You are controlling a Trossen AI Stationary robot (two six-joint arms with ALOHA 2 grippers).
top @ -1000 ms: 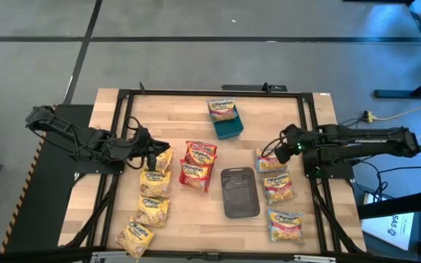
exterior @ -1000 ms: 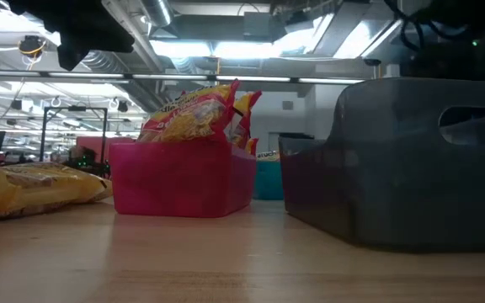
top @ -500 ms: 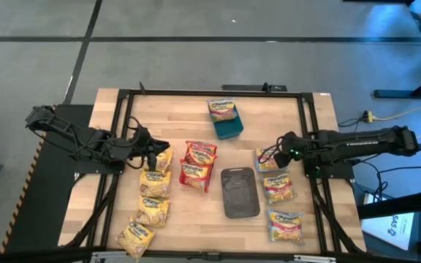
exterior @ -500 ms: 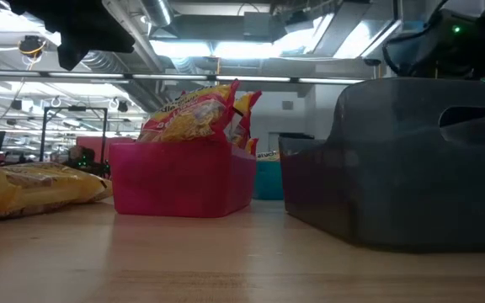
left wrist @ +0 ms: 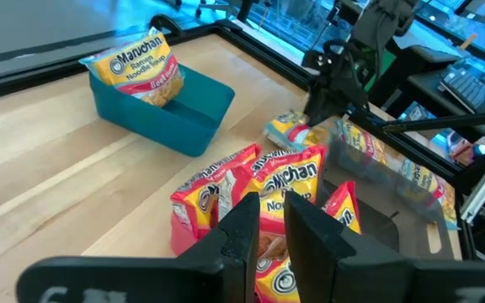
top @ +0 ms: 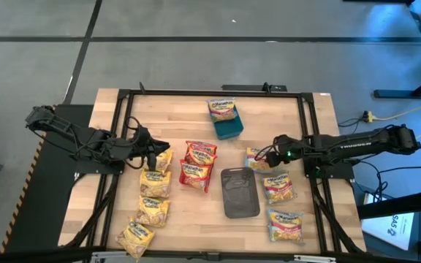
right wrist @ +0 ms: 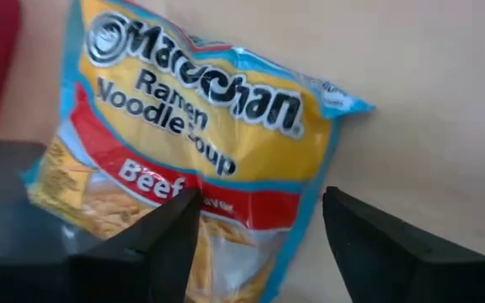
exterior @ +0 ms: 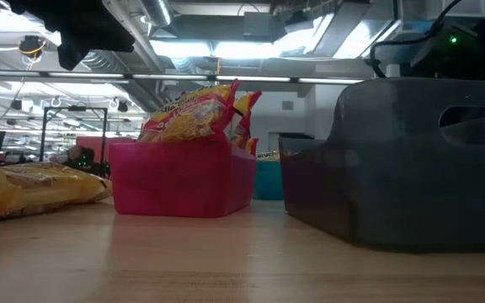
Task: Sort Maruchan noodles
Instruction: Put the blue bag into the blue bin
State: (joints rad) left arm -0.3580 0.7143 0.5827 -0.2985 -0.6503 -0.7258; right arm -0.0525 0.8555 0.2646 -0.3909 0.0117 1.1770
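From above I have my right arm reaching in from the table's right edge, stretched nearly flat toward the middle, its right gripper point(top: 271, 157) over a blue-edged beef packet point(top: 256, 158) that lies just right of the grey tray point(top: 239, 192). In the right wrist view the two fingers point(right wrist: 141, 244) stand spread, the right one just past the edge and the left one over that packet point(right wrist: 200, 160), which lies flat on the wood; one corner of it sits against the grey tray. I cannot tell whether the fingertips touch it.

My left arm comes in from the left edge, folded at the elbow, with the left gripper point(top: 150, 153) high above the top packet of the yellow column point(top: 153, 193), which runs down the table's left side as four packets. In the left wrist view its fingers point(left wrist: 238, 231) stand close, a narrow gap between them, nothing pinched.

The red packets point(top: 197, 164) are stacked in the pink tray point(exterior: 183, 181) left of the grey one; in the low view they stand up out of it. One beef packet in the teal tray point(top: 227, 126) rests at the far centre of the table. Two more blue-edged packets point(top: 278, 188) point(top: 285, 224) lie flat along the right side, nearer me than the gripper, well apart from the teal tray.
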